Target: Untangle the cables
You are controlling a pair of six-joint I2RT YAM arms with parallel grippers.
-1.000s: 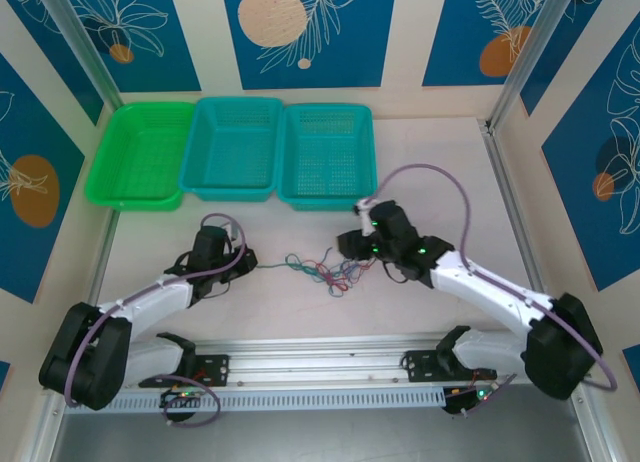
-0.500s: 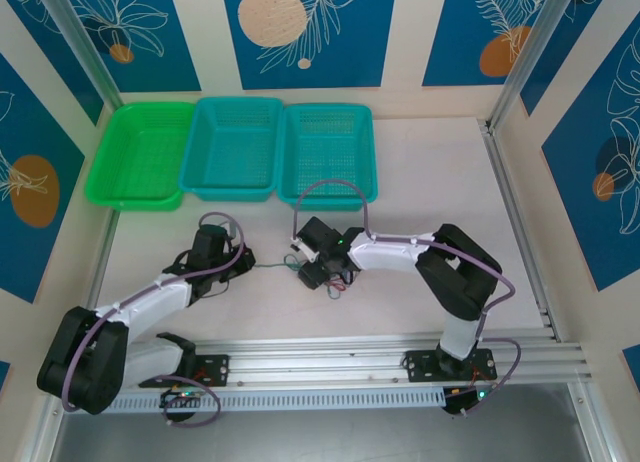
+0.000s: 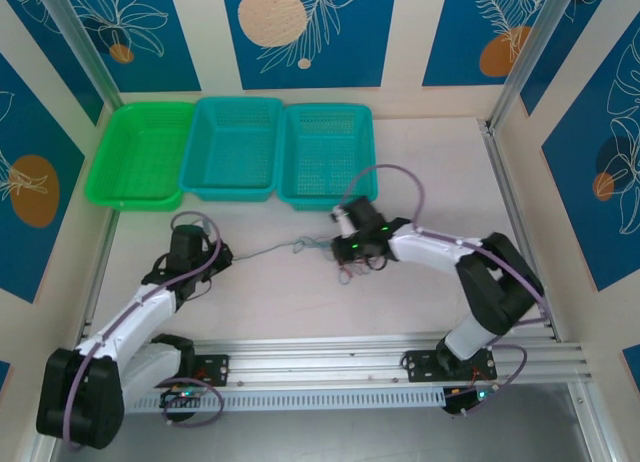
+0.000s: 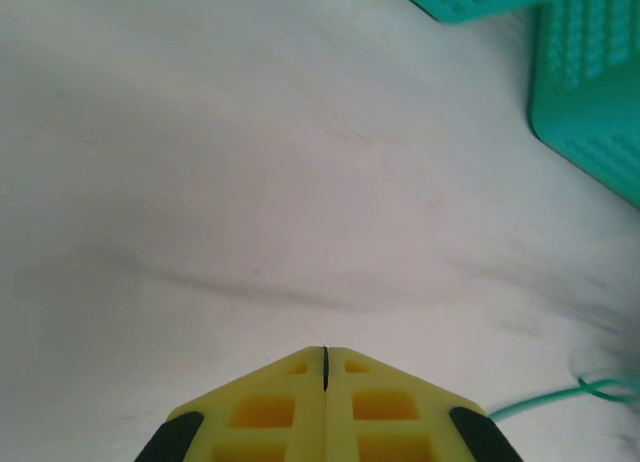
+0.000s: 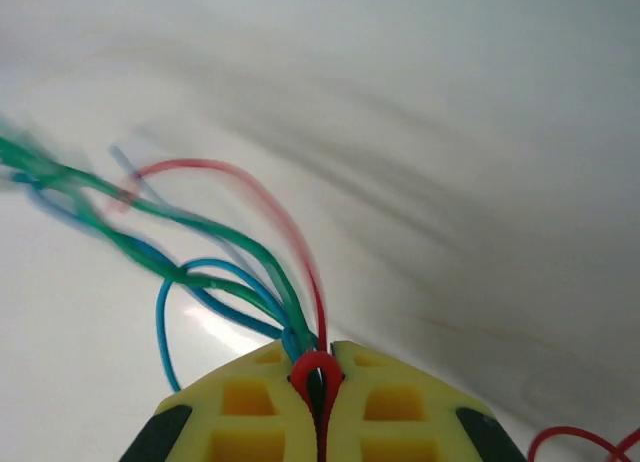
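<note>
My right gripper (image 5: 322,360) is clamping its yellow fingers tight on a bunch of hair-thin, kinked red, green and blue cables (image 5: 215,252). A red loop is sitting pinched right at the fingertips, and the other strands are fanning out to the left over the pale desk (image 5: 480,132).

From above, this right gripper (image 3: 338,247) is lying low near the middle of the desk (image 3: 430,182), just in front of the right-hand teal plastic basket (image 3: 327,152). The loose rest of the cables (image 3: 347,273) is trailing beside it toward the near edge. One thin strand is stretching leftward to my left gripper (image 3: 215,257).

My left gripper (image 4: 326,354) is pressing its fingers fully together, and I cannot tell whether a strand is caught between them.

Along the far edge, a second teal basket (image 3: 235,147) and a bright green plastic basket (image 3: 140,154) are standing in a row with the first one.
</note>
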